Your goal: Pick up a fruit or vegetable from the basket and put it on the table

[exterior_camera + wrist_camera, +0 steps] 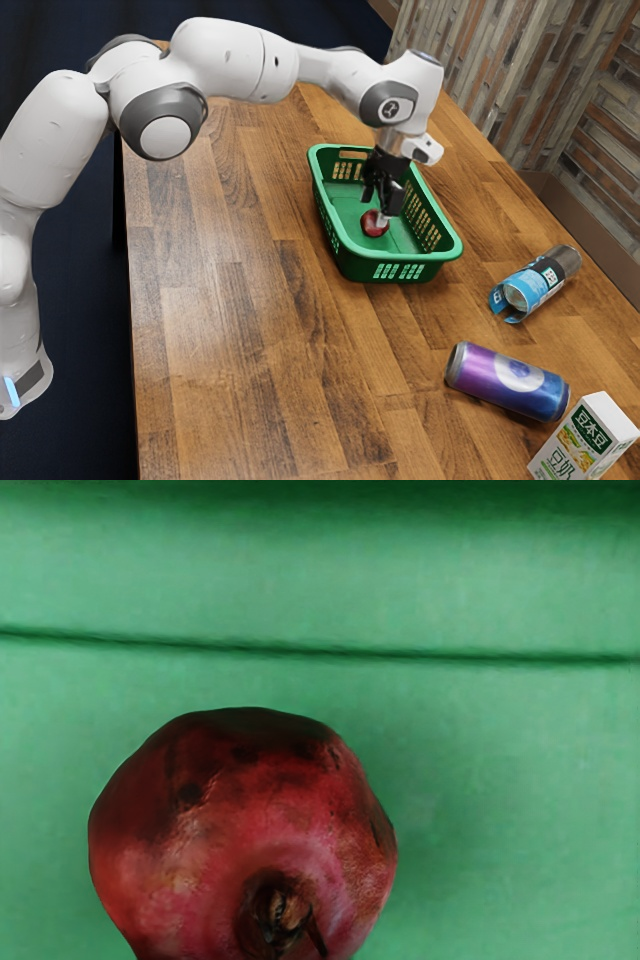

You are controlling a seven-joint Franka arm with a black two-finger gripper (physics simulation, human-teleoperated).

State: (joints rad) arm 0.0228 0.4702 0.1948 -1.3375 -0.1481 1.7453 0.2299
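Note:
My black gripper (380, 204) points down inside the green basket (350, 243), its two fingers standing apart. Low between and below them is a red pomegranate (373, 224) on the basket floor, partly covered by the nearer finger. From the hand, the pomegranate (240, 830) looks large and close, its dark crown facing the camera, with the green basket floor (500, 780) around it. Whether either finger touches the fruit, I cannot tell.
Toward the exterior view's lower right, a blue and grey can (536, 283), a purple-blue can (508, 381) lying on its side and a white-green carton (585, 440) are on the wooden table (260, 370). The basket's walls surround my fingers.

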